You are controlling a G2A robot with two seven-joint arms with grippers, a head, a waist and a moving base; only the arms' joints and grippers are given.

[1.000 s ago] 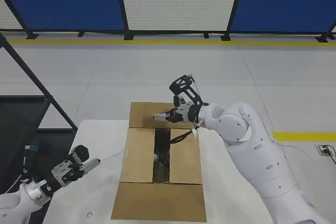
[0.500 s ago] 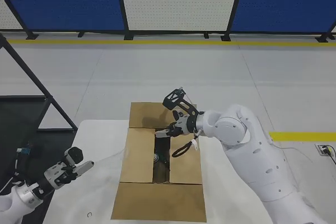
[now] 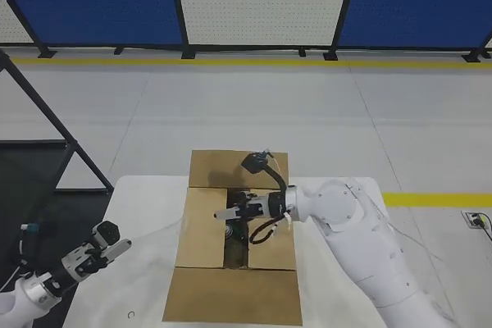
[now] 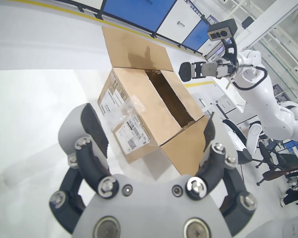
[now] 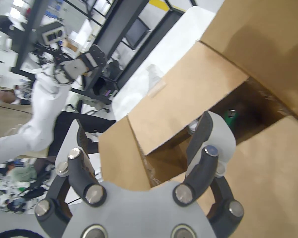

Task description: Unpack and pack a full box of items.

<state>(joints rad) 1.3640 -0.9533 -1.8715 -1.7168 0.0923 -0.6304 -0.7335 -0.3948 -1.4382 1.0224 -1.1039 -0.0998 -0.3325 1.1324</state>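
Right claw, released, lowered from far flap to slot of brown cardboard box; left claw, released, withdrawn over white table; half-shut flaps narrow opening.

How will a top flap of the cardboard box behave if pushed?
The flap will likely swing on its crease rather than resist; it is thin cardboard lying nearly flat. A sideways shove may slide the whole box on the smooth white table. A green item inside may add some weight.

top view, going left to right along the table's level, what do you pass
left gripper → cardboard box → yellow floor stripe
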